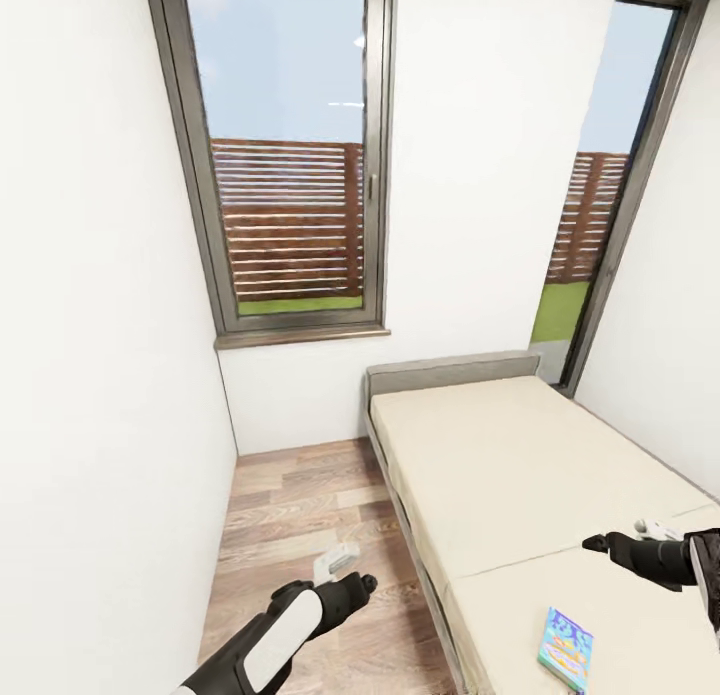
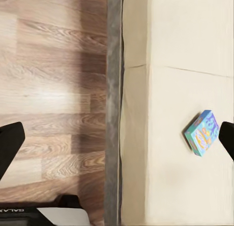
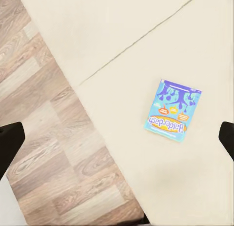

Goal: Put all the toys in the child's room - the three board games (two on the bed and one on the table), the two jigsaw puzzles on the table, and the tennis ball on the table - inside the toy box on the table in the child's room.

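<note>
One blue board game (image 1: 566, 648), a flat printed box titled "Balderdash" in the right wrist view, lies on the near left part of the bed (image 1: 520, 475), flat on the beige mattress and apart from both arms. The left gripper (image 1: 335, 560) hangs over the wood-plank floor (image 1: 290, 515) to the left of the bed; the right gripper (image 1: 650, 528) hangs above the mattress, just beyond the box. In each wrist view the dark fingertips sit at opposite edges of the picture, so both pincers stand wide apart and hold nothing.

Risks, as judged: the box is thin and lies flush on a soft, yielding surface, so fingers closing from above may press it into the mattress or skate over its smooth lid without catching an edge. A push from one side could slide it toward the bed's dark grey frame (image 2: 114, 109) and off onto the floor.

Materials: matte cream mattress with a fine seam across it; glossy cardboard box, rectangular with crisp corners; floor of pale brown grained planks; plain white walls (image 1: 100, 275); two grey-framed windows (image 1: 290, 155) showing a slatted brown fence.
</note>
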You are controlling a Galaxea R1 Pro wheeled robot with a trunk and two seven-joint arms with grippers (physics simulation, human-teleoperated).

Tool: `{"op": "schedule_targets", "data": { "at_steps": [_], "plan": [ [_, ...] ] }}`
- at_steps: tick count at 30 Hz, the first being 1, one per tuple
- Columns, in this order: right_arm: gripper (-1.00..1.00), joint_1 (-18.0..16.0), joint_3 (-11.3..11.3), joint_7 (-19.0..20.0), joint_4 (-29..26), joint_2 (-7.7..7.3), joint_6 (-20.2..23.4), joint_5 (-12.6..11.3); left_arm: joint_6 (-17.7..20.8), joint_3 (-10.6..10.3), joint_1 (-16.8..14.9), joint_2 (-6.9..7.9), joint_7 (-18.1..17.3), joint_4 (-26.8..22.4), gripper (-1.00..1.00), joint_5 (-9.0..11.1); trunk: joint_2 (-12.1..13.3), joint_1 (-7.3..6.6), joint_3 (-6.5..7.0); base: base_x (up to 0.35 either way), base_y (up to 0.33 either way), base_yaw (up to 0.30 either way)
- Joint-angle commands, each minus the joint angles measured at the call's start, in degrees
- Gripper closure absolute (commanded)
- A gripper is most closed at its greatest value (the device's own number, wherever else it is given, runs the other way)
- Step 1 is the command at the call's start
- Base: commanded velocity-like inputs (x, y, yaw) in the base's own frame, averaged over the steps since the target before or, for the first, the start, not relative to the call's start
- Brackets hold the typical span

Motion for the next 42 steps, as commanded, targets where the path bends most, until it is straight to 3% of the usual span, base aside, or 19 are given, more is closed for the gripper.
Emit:
{"op": "schedule_targets", "data": {
  "at_steps": [1, 10, 15, 19, 22, 23, 28, 29, 34, 36, 42],
  "plan": [
    [-1.0, -0.43, -0.11, -0.17, 0.8, 0.1, -0.51, 0.55, -0.03, -0.14, 0.01, 0.16, -0.14, -0.09, -1.0, 0.38, -0.1, 0.03, -0.09, 0.008, 0.031, -0.294],
    [-1.0, -0.73, 0.05, -0.56, 1.34, 0.2, -1.19, 0.49, 0.13, -0.76, 0.11, 0.13, -0.63, -0.12, -1.0, 0.38, -0.1, 0.03, -0.09, 0.062, 0.11, -0.29],
    [-1.0, -0.66, 0.07, -0.6, 1.3, 0.16, -1.55, 0.54, 0.23, -0.83, 0.11, 0.09, -0.64, -0.16, -1.0, 0.4, -0.1, 0.03, -0.09, 0.012, 0.013, -0.083],
    [-1.0, -0.54, 0.05, -0.57, 1.34, 0.2, -5.28, 0.57, 0.46, -0.73, 0.07, 0.12, -0.77, -0.13, -1.0, 0.46, -0.1, 0.03, -0.09, 0.23, 0.002, -0.012],
    [-1.0, -0.49, 0.06, -0.74, 1.46, 0.21, -5.34, 0.65, 0.67, -0.23, 0.03, 0.28, -0.8, -0.11, -1.0, 0.85, -0.1, 0.03, -0.09, 0.155, 0.0, -0.003],
    [-1.0, -0.54, -0.04, -0.94, 2.03, 0.15, -3.92, 0.8, 2.36, 2.0, -0.28, 1.01, -0.33, -0.08, -1.0, 0.68, -0.1, 0.03, -0.09, 0.04, 0.0, -0.001],
    [-1.0, -0.66, -0.09, -1.03, 3.19, 0.06, -0.33, 0.78, 5.91, 3.86, -0.25, 2.96, 0.71, -0.04, -1.0, 0.88, -0.1, 0.03, -0.09, 0.02, 0.0, 0.0],
    [-1.0, -0.79, -0.21, -1.34, 4.25, -0.4, 1.44, 0.83, 7.81, 13.27, -0.05, 4.6, 1.11, 1.33, -1.0, 1.99, -0.5, 0.25, -0.27, 0.0, 0.0, 0.0],
    [-1.0, -1.55, -0.2, -3.39, 9.61, -0.57, 1.59, 0.79, 7.83, 14.25, -0.06, 4.86, 0.97, 3.53, -1.0, 2.16, -2.51, 1.35, -1.16, 0.0, 0.0, 0.0],
    [-1.0, -2.85, -0.19, -8.02, 14.72, -0.46, 1.46, 0.68, 7.78, 15.21, -0.06, 5.17, 0.89, 4.39, -1.0, 2.25, -3.31, 1.79, -1.52, 0.0, 0.0, 0.0],
    [-1.0, -3.72, -0.19, -11.74, 17.75, -0.53, 1.21, 0.39, 7.91, 17.87, -0.06, 5.32, -1.31, 6.31, -1.0, 2.27, -5.71, 3.11, -2.6, 0.0, 0.0, 0.0]
  ]
}}
